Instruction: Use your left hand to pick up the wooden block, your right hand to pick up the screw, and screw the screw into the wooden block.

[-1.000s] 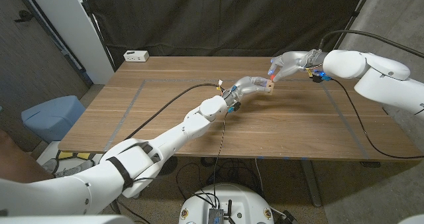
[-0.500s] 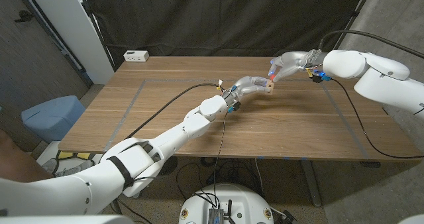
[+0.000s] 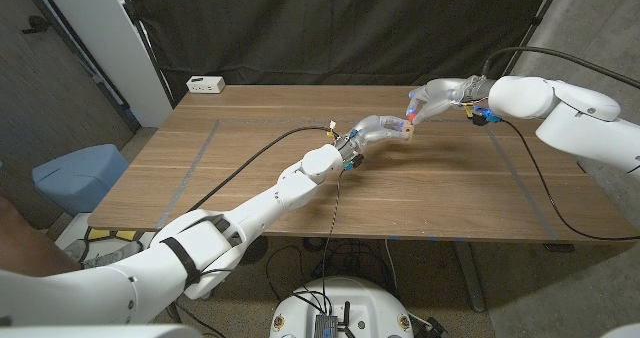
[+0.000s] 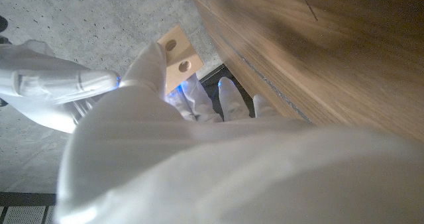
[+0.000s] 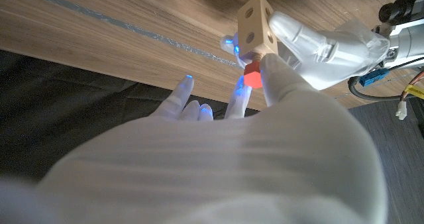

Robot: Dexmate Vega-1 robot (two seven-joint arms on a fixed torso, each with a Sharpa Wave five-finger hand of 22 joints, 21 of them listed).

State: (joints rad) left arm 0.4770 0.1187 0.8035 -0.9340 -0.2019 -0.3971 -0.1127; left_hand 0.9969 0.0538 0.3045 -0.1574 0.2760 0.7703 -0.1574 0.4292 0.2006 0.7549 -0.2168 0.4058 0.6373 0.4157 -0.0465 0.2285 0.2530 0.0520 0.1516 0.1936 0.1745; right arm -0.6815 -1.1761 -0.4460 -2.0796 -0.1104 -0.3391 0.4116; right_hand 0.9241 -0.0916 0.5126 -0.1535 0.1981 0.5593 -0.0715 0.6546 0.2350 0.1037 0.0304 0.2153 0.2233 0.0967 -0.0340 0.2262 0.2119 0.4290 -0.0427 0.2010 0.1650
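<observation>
Overhead, both arms reach toward the far middle of the desk, and the two robot hands meet above it. The left robot hand stretches out from a long, nearly straight arm and grips the wooden block, holding it up off the desk surface. The right robot hand comes in from the far right with its arm bent, fingers angled down at the block, and pinches the screw (a small red-orange piece) right against the block.

From the head camera the contact is tiny and a hole in the block shows only as a small dark dot. The right wrist view shows it plainly: the wooden block has round holes on two faces, the screw sits touching its underside face, squeezed between the right robot hand's thumb and a finger, while the remaining fingers spread apart. The left wrist view shows the block from another side, two holes visible, clasped at the fingertips of the left robot hand.

A white power strip lies at the desk's far left corner.
</observation>
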